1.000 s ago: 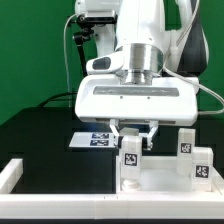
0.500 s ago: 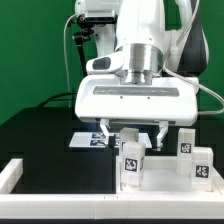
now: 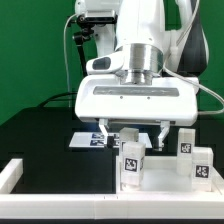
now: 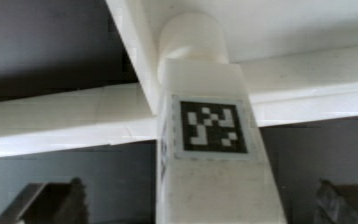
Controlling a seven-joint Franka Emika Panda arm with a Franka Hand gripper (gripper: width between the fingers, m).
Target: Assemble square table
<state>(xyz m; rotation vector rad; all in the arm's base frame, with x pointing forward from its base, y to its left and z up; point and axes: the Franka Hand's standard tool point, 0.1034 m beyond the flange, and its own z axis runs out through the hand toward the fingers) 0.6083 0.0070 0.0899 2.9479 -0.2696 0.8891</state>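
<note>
Four tagged legs [image 3: 131, 163] stand upright on square tabletop [image 3: 160, 176] near table's front edge. Claw [image 3: 131, 132] spread wide above one leg, holding nothing. Leg likely light, rigid, smooth plastic; grip flat sides mid-height.

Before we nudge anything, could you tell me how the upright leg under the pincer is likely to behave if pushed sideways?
The leg stands tall and narrow, so it may tip if it is only resting there. It looks like rigid plastic, unlikely to flex. Its blocky, flat-sided shape should not roll.
</note>
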